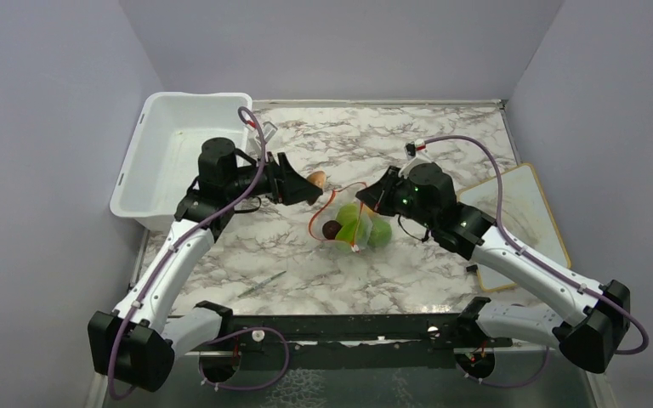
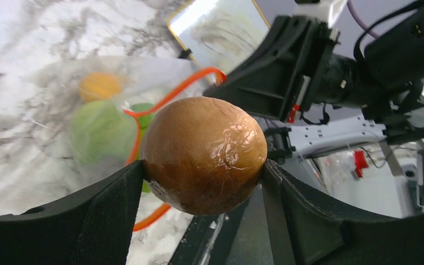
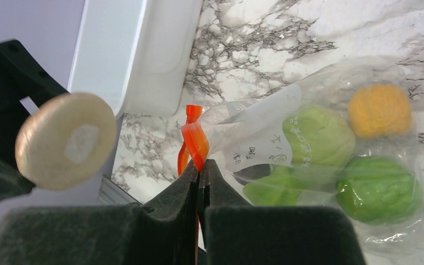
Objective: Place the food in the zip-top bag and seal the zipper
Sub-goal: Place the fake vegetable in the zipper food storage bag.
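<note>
My left hand (image 2: 203,165) is clenched on one brown piece (image 2: 204,154), a glossy round lump pinched between both pads and held in the air just left of the zip-top bag (image 1: 359,223). The left wrist view shows only its rounded brown side. The right wrist view catches the other end, a flat, pale disc of a face.

My right hand (image 3: 200,175) is clamped on the zipper (image 3: 194,138), fingers pressed together with the orange-red strip nipped between them. The overhead view shows what neither wrist camera does: the strip stands open as one loop, facing my left hand, while the bag's body lies on the desk (image 1: 442,144) between my two hands.

Through the clear plastic, the right wrist view lets me count three green pieces (image 3: 317,138) and one orange piece (image 3: 379,109). The left wrist view, blurred there, gives only the orange one and some green. From overhead I cannot pick out the orange one, but one dark red piece (image 1: 332,229) shows inside the zipper loop at the mouth, only a dark patch through the plastic in the right wrist view.

Overhead also shows one white tub (image 1: 178,153) at the far left of the desk beside my left arm, one pale board (image 1: 523,204) at the right edge under my right arm, and one thin greenish sliver (image 1: 262,283) near the front edge, too small for me to name.
</note>
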Robot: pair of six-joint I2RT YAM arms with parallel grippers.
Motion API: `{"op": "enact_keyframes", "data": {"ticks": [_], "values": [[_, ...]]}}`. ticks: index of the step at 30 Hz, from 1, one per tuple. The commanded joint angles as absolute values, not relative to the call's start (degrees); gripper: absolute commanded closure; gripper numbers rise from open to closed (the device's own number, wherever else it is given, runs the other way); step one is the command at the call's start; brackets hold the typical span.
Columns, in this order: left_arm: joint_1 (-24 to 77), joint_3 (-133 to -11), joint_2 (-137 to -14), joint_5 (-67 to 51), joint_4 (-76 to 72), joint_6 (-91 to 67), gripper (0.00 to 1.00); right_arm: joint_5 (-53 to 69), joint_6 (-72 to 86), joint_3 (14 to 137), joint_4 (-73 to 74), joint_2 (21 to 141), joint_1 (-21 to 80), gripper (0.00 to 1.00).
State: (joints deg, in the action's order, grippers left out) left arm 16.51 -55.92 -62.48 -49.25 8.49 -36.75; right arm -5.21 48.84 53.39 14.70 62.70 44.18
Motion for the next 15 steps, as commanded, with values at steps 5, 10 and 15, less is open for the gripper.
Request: {"op": "enact_keyframes", "data": {"ticks": [5,10,15], "values": [[21.34,-47.0,-61.72,-53.61,-7.5,-45.08,0.49,-4.64,52.08,53.67,6.81,62.67,44.36,0.99],[21.71,-43.5,-64.16,-54.23,-13.41,-47.41,0.46,-0.4,49.84,54.47,5.88,63.67,44.38,0.99],[22.5,-43.42,-67.23,-53.59,-13.69,-46.48,0.46,1.2,48.65,53.76,4.46,63.15,44.38,0.99]]}}
